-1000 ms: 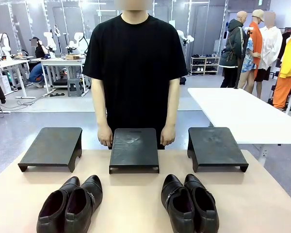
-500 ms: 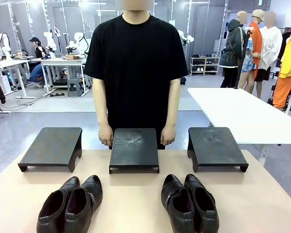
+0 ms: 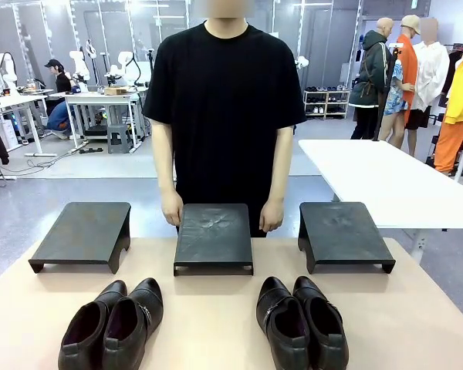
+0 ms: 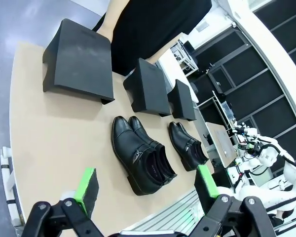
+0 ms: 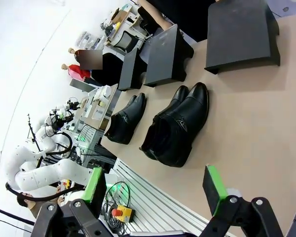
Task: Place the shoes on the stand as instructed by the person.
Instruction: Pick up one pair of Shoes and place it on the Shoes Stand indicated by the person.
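Opening stage, by the look of it: nothing lifted, no stand picked out. Near edge of the tan worktop [image 3: 208, 308], two pairs of glossy black dress shoes with toes toward the far side: left pair [image 3: 112, 324] and right pair [image 3: 302, 322], well apart. Beyond them, a row of three low black stands, all bare: left stand [image 3: 81, 235], middle stand [image 3: 213, 237], right stand [image 3: 343, 233].

Behind the middle stand, a person [image 3: 224, 100] in a black T-shirt, arms straight down, hands [image 3: 172, 210] hanging just beside that stand's far corners, pointing at nothing.

Left wrist view: left fingers [image 4: 87, 190] spread wide, green pads far apart, holding nothing, high above the worktop. Right wrist view: right fingers [image 5: 214, 187] likewise wide and empty, above the worktop's near side.

Next move, as a judgement: waiting for a gesture toward one stand, then lowering wide fingers onto the matching pair, gripping firmly since polished leather may slip.

Against the earlier frames: person shifted slightly toward picture right and a touch taller in frame; shoes and stands unmoved.
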You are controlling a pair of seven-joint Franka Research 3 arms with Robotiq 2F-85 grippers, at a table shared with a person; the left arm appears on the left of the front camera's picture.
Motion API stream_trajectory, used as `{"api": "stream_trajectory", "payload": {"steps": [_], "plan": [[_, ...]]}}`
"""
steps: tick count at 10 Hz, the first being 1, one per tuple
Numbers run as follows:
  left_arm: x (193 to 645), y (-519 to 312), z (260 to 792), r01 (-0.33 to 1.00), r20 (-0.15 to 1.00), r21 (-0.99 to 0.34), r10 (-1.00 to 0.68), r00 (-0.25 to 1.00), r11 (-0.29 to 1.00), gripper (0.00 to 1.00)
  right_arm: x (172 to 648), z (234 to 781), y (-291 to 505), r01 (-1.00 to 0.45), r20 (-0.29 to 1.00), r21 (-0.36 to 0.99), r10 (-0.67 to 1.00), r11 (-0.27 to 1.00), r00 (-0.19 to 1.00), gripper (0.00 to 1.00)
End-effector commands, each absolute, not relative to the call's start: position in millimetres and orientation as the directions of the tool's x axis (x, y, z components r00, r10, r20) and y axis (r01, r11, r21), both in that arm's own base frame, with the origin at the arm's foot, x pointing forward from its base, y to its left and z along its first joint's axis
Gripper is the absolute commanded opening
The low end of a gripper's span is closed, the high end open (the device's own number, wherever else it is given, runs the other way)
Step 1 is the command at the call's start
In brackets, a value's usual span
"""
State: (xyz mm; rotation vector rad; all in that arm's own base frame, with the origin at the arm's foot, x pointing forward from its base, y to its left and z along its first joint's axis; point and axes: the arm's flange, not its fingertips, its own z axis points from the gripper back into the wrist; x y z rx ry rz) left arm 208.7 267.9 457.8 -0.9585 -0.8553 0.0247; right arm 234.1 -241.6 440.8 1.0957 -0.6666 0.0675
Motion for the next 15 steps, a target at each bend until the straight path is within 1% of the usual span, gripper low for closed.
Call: {"api": "stream_trajectory", "payload": {"steps": [1,15], "plan": [[209.9,271.1,460.4,0.362,0.643,-0.719,0.372,0.669,0.593,1.0,235.6,442.1,-243.6,-0.387,0.547,0.793,-0.27,0.47,0.792,1.0],[209.9,271.1,460.4,0.362,0.643,-0.719,0.372,0.669,0.593,1.0,235.6,442.1,-243.6,-0.387,0.547,0.793,-0.27,0.47,0.792,1.0]]}}
